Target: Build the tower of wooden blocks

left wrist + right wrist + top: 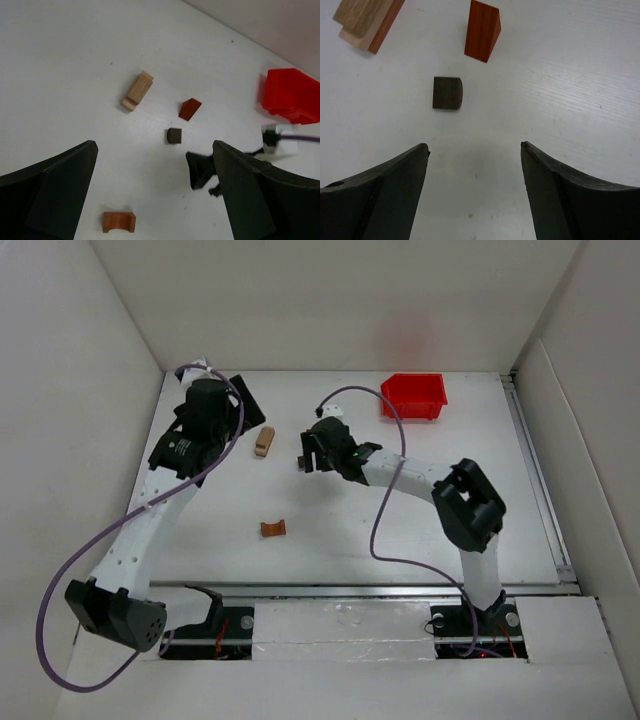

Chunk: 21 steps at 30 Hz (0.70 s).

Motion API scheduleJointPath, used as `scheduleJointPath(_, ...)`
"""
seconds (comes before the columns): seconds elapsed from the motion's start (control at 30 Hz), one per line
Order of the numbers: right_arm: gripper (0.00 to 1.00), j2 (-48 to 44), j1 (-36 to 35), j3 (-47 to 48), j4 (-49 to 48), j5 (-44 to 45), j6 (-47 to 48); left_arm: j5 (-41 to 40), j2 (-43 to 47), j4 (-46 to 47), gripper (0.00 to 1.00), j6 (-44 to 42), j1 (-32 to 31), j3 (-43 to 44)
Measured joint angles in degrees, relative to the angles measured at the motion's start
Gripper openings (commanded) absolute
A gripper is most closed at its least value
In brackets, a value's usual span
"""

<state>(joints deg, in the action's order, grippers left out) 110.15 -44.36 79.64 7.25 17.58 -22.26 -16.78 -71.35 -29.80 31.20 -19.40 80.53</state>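
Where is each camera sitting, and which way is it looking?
Top camera: high behind, looking down on the table; left arm and right arm show.
Left wrist camera: on the left arm, facing past the left hand, toward the red bin.
Right wrist camera: on the right arm, looking down past the right hand at the dark block.
Both wrist views share the dark block and reddish wedge.

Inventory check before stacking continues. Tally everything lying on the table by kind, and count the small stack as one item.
Tan and reddish-brown stack: 1
Reddish-brown wedge: 1
Dark brown block: 1
Reddish-brown arch: 1
Red bin: 1
Total: 5
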Motion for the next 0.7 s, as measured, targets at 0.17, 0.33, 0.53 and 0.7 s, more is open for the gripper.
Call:
scheduleJointPath(0.17,0.78,13.81,-0.81,13.88,4.94,0.81,0.02,1.14,3.43,0.37,0.99,0.15,-0.13,-10.36)
scheduleJointPath(0.33,0.76,23.54,-1.49,26.05,11.82,1.42,0.39,3.85,4.48,1.51,0.99,-0.35,-0.11,-16.83)
scheduleJointPath(0.53,0.49,27.89,-2.01,34.18,16.37,1.75,1.07,6.86,4.59,4.76,0.99,-0.9,-0.11,-19.69)
scheduleJointPath(0.7,0.46,27.93,-2.36,34.25,17.44,3.02,0.35,8.02,4.94,5.97,0.99,-1.51,-0.13,-19.87)
